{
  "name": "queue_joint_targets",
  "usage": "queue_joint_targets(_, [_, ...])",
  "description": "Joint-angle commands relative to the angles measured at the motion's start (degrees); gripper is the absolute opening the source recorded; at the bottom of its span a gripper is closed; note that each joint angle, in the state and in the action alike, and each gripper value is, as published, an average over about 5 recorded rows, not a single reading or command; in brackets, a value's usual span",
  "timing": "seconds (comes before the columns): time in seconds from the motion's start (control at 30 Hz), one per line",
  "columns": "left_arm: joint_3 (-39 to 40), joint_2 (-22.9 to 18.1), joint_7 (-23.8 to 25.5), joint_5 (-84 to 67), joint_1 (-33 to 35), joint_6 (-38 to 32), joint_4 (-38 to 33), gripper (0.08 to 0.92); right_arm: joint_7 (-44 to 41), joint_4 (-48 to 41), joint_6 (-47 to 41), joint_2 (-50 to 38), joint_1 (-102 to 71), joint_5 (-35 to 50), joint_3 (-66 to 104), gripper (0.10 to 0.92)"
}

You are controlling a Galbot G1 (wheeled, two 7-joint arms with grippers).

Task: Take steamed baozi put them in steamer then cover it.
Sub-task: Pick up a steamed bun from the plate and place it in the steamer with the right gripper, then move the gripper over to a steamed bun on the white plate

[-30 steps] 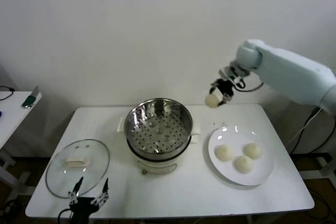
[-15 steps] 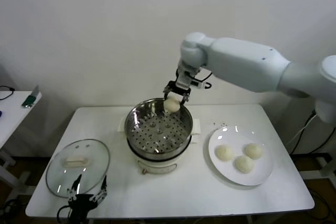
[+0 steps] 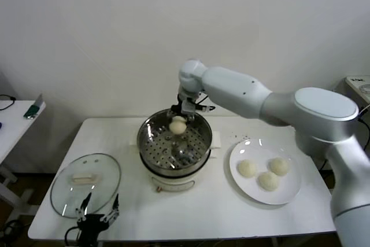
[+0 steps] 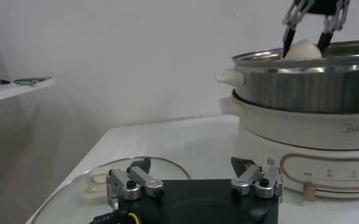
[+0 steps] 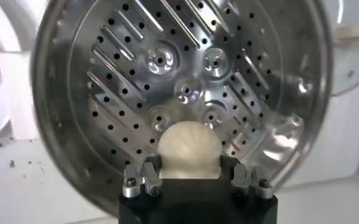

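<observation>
My right gripper (image 3: 178,121) is shut on a cream-white baozi (image 3: 177,125) and holds it over the back part of the steel steamer (image 3: 151,147). In the right wrist view the bun (image 5: 188,147) sits between the fingers above the perforated floor (image 5: 130,79). Three more baozi (image 3: 247,168) lie on the white plate (image 3: 292,192) at the right. The glass cover (image 3: 63,192) with its cream handle lies flat at the front left. My left gripper (image 3: 97,215) is open and empty, low at the table's front edge beside the cover.
The steamer rests on a cream-white pot base (image 4: 301,131) in the middle of the white table (image 3: 202,215). A side table (image 3: 14,120) with a green object stands at the far left. A white wall is behind.
My right arm swung left from above the plate, carrying the baozi over the steamer and lowering it toward the basket. The left gripper stayed put.
</observation>
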Motion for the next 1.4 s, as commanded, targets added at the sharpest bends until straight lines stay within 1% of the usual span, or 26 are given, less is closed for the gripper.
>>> queue_joint_targets(0.03, [0.1,-0.1,0.0,-0.1,-0.2,0.0,0.2,0.823,1.3,-6.1,2.8,3.3,-3.1,-5.2,1.8,0.649])
queue_joint_targets(0.13, [0.2,-0.1,0.1,-0.1,-0.6,0.0,0.4,0.823,1.3,-8.0,3.1,4.3,-3.4,-5.6,2.1,0.658])
queue_joint_targets(0.2, [0.3,-0.1,0.1,-0.1,-0.7,0.1,0.4,0.823,1.2,-8.9,3.4,4.8,-3.5,-5.5,2.1,0.682])
queue_joint_targets(0.3, [0.2,0.0,0.1,-0.2,-0.8,0.1,0.3,0.823,2.0,-9.8,3.8,5.0,-3.5,-4.1,2.2,0.755])
queue_joint_targets(0.4, [0.1,0.0,0.1,-0.3,-0.9,0.1,0.2,0.823,2.7,-8.8,3.7,4.6,-2.5,-0.4,2.3,0.809])
queue_joint_targets(0.47, [0.0,0.1,0.1,-0.3,-0.9,0.1,0.1,0.823,1.4,-6.3,3.2,3.2,-0.2,4.0,1.3,0.819])
queue_joint_targets(0.53, [0.0,0.1,0.1,-0.2,-0.8,0.2,0.0,0.823,-1.1,-3.1,2.7,0.9,3.6,10.2,-1.3,0.821])
queue_joint_targets(0.63, [0.0,0.2,0.1,0.0,-0.5,0.1,-0.2,0.823,-4.4,1.5,1.4,-3.6,11.5,22.4,-7.5,0.823])
queue_joint_targets(0.7, [0.0,0.2,0.2,0.1,-0.4,0.1,-0.3,0.823,-6.3,4.5,-1.3,-7.3,17.2,33.4,-13.4,0.823])
queue_joint_targets(0.8, [-0.2,0.2,0.3,0.2,-0.4,0.2,-0.5,0.823,-9.4,9.3,-7.2,-14.2,24.4,49.6,-23.8,0.823])
queue_joint_targets(0.87, [-0.1,0.2,0.4,0.2,-0.4,0.3,-0.6,0.823,-11.1,12.2,-11.2,-19.6,27.4,55.5,-29.2,0.823])
queue_joint_targets(0.9, [-0.1,0.1,0.4,0.2,-0.5,0.3,-0.6,0.823,-11.5,13.8,-14.5,-22.8,28.6,57.2,-31.7,0.823])
queue_joint_targets(1.0, [0.0,0.1,0.5,0.2,-0.6,0.4,-0.6,0.823,-9.9,19.2,-26.3,-31.1,30.6,58.6,-36.9,0.823])
queue_joint_targets(1.1, [0.0,0.1,0.6,0.1,-0.7,0.3,-0.5,0.823,-4.0,26.4,-40.3,-38.3,31.3,58.7,-40.7,0.823])
queue_joint_targets(1.2, [0.1,0.2,0.6,0.1,-0.8,0.2,-0.2,0.823,1.6,34.0,-51.8,-43.7,29.8,60.0,-41.8,0.823])
queue_joint_targets(1.27, [0.2,0.1,0.6,0.1,-0.9,0.2,0.0,0.823,3.7,37.9,-56.4,-46.1,27.5,60.8,-41.3,0.823])
queue_joint_targets(1.4, [0.3,0.1,0.6,0.2,-0.8,0.1,0.0,0.823,5.5,41.9,-60.6,-47.9,21.9,59.5,-38.7,0.823])
